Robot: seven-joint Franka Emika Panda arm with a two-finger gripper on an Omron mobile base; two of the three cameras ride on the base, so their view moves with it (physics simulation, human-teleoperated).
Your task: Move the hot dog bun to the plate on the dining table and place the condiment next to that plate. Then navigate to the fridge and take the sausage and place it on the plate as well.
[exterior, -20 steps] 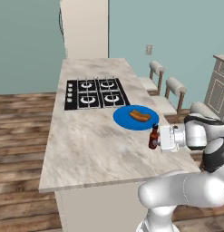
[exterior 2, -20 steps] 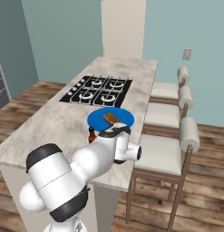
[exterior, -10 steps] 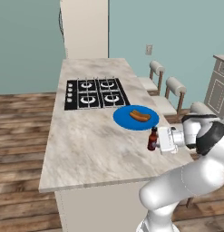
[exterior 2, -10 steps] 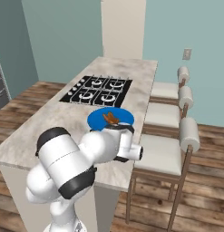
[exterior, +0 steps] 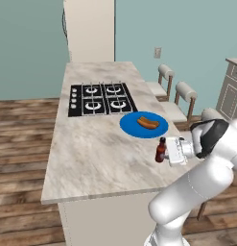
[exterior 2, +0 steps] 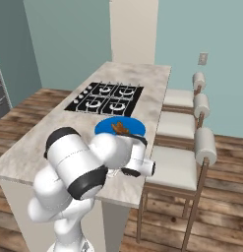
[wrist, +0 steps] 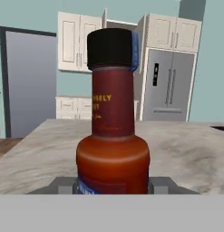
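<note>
Gripper point(exterior: 169, 153) clasped the sauce bottle point(exterior: 160, 150) upright, near and right of the blue plate point(exterior: 131, 126) with the bun point(exterior: 148, 122). Bottle base possibly already on the counter point(exterior: 91, 153). Risk: releasing tilted would topple it off the right edge.

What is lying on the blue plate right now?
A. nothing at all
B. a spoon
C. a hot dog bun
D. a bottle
C: the hot dog bun lies on the blue plate, while the sauce bottle stands upright near the counter's edge, off the plate and on its near side, with the gripper around it.
</note>
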